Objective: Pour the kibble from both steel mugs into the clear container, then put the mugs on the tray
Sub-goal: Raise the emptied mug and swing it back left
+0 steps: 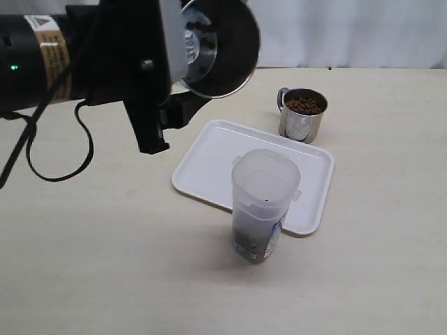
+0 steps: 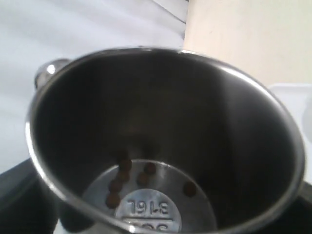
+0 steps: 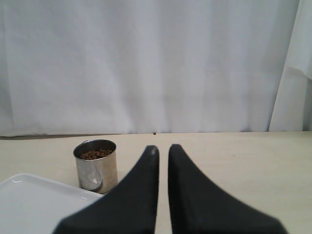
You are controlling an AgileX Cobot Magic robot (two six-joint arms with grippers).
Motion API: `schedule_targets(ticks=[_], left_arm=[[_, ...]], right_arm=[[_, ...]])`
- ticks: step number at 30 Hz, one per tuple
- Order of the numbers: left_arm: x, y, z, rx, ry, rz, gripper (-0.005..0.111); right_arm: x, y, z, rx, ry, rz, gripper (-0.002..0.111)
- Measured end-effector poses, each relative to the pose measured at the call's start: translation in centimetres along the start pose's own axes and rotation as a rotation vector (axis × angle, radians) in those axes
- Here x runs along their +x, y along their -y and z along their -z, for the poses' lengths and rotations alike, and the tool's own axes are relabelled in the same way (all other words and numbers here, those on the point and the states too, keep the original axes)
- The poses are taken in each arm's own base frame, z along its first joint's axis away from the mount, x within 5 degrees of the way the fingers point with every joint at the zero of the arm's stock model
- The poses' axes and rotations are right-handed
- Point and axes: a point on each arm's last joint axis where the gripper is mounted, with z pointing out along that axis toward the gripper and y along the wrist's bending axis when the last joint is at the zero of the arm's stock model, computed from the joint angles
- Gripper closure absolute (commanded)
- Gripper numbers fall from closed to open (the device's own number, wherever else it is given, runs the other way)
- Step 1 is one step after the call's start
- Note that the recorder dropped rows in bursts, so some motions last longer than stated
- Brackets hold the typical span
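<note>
My left gripper [image 1: 166, 78] is shut on a steel mug [image 1: 218, 46], held high and tipped on its side to the left of the tray. The left wrist view looks into this mug [image 2: 161, 122]; only several kibble pellets [image 2: 122, 175] lie at its bottom. The clear container [image 1: 265, 202] stands upright just in front of the tray's near edge, with dark kibble [image 1: 253, 230] low inside. The second steel mug [image 1: 302, 114] stands on the table behind the white tray [image 1: 216, 157], full of kibble [image 1: 304, 105]. My right gripper [image 3: 163, 151] is shut on nothing, well above the table and to the right of that mug [image 3: 96, 165].
A black cable [image 1: 59, 157] loops over the table at the left, under my left arm [image 1: 49, 59]. A white curtain [image 3: 146, 63] hangs behind the table's far edge. In the right wrist view a corner of the tray [image 3: 34, 200] shows.
</note>
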Motion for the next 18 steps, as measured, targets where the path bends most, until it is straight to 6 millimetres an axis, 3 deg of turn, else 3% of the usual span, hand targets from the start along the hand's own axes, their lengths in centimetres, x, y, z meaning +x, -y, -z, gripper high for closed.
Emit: schedule_targets(ticks=[5,13,16,18], left_arm=[[5.6,1.1,1.0,0.011,-0.012,0.220,0.107],[14.8,3.2,5.4,-0.133,0.058,0.649,0.107],[17.7,5.1,4.2,-0.106,0.050,0.809,0.107],[20.3,7.5,2.5,-0.070,0.035,0.926,0.107]], right_arm=[[0.0,0.0,0.0,0.000,0.000,0.000,0.103],[0.0,0.0,0.0,0.000,0.000,0.000,0.103],[0.0,0.0,0.0,0.000,0.000,0.000,0.103],[0.0,0.0,0.0,0.000,0.000,0.000,0.103]])
